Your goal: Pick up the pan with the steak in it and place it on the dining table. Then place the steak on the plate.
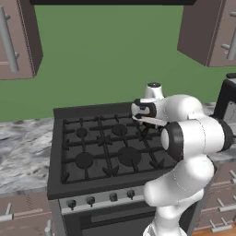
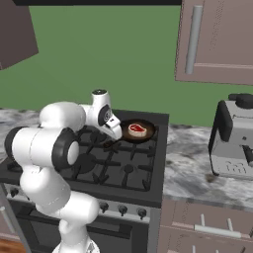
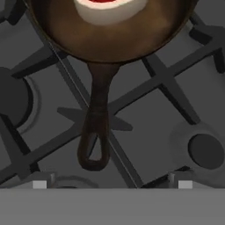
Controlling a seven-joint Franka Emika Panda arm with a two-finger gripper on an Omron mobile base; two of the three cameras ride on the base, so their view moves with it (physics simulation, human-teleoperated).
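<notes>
Dark brown and shallow, the pan is sitting on the back right burner of the stove, resting on the black grates. Red meat with a pale fat edge, the steak is lying flat inside the pan, near its middle. In the hand view the pan's looped handle is pointing down toward the camera, crossing a grate bar, with the steak showing at the top edge.

White and jointed, the arm is reaching over the stove, and the gripper is hovering above the handle end with its jaws standing wide apart, touching nothing. Its two small fingertips are showing far apart at the bottom of the hand view, one on each side of the handle.

Grey marbled counter is running beside the stove on the right, and a silver coffee machine is standing on it, well apart from the pan.
</notes>
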